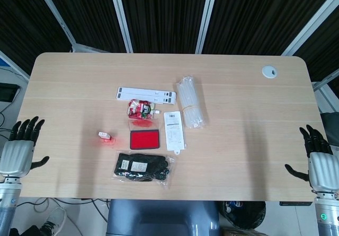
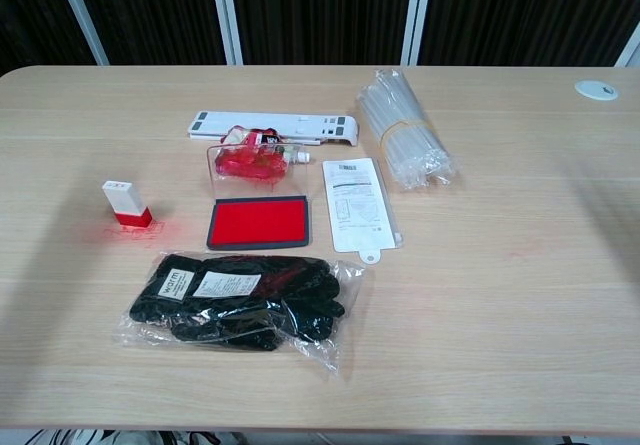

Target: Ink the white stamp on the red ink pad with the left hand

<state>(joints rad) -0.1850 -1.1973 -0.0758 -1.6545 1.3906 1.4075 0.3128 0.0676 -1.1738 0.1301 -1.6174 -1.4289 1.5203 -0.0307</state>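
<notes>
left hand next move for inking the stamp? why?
Probably reach the left hand in toward the stamp. The hand sits open at the table's left edge, holding nothing, while the stamp stands untouched left of the ink pad.
</notes>
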